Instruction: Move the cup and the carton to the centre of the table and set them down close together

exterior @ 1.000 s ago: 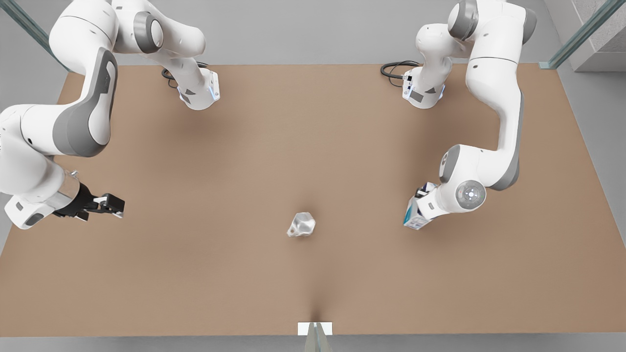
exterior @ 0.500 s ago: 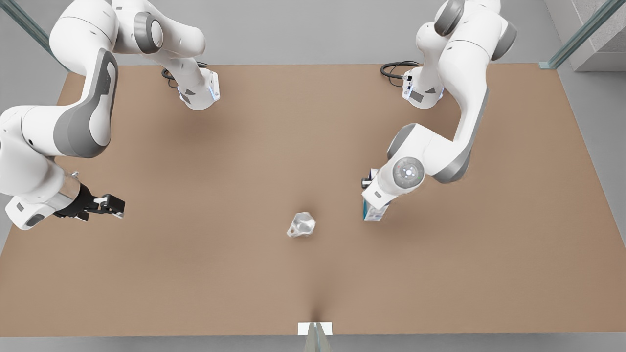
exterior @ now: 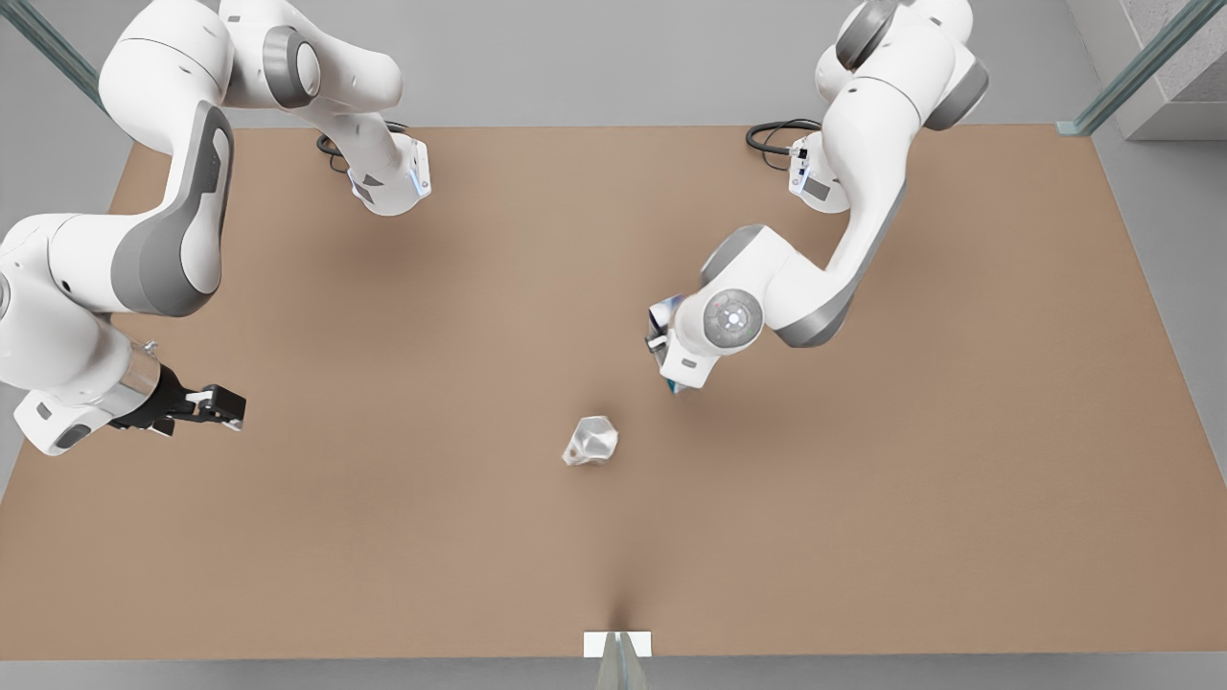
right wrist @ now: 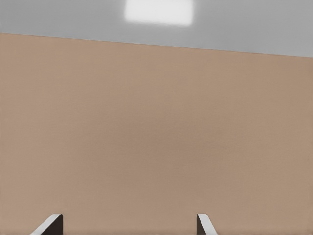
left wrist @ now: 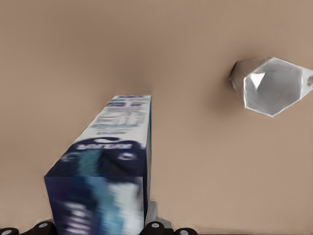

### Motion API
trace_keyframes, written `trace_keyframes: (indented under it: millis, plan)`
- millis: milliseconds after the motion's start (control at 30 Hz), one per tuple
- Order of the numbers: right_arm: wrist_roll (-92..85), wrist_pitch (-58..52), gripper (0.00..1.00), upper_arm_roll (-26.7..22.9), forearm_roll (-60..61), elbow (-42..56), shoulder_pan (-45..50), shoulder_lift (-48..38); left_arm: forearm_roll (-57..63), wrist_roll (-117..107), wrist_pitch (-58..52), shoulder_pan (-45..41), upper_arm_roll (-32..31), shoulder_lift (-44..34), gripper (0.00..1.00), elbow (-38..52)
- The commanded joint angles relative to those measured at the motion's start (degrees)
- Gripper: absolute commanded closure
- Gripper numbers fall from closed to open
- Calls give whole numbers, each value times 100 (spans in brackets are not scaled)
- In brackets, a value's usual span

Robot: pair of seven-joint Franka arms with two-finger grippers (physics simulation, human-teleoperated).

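The faceted pale cup [exterior: 590, 441] lies on the light-brown table [exterior: 613, 240] near its middle; it also shows in the left wrist view as the cup [left wrist: 272, 85], apart from the carton. My left gripper [exterior: 673, 372], on the front view's right, is shut on the dark blue and white carton [left wrist: 110, 166]. From the front only a teal sliver of the carton [exterior: 675, 386] peeks out below the wrist, up and to the right of the cup. My right gripper [exterior: 225, 402] waits open near the front view's left edge, fingertips [right wrist: 51, 224] wide apart over bare table.
Both arm bases [exterior: 388, 182] [exterior: 824, 177] stand at the table's far edge with black cables beside them. A small white marker [exterior: 617, 644] sits at the middle of the near edge. Grey floor surrounds the table.
My left gripper has carried the carton from the front view's right toward the left, closing in on the cup. The cup and the right arm have stayed put.
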Motion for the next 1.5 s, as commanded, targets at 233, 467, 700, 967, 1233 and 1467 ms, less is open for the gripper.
trace_keyframes:
  millis: [233,467,700,967,1233,1467]
  plan:
    - [0,0,0,0,0,9,0,-1,-724,-1455,712,-423,0,158,38,-1]
    - [-9,0,0,0,0,0,-9,8,-373,-1834,1441,-634,44,290,37,-167]
    - [-18,9,0,-9,0,9,-26,43,-232,-1957,1828,-950,62,554,37,-273]
    - [0,9,0,-18,-9,9,-9,43,498,-2326,1872,-1170,62,668,35,-273]
    - [0,9,0,-18,-18,9,-9,43,612,-2309,1872,-1170,53,712,1,-291]
    - [0,9,0,-18,-9,9,-9,43,594,-2353,1872,-1266,53,712,1,-291]
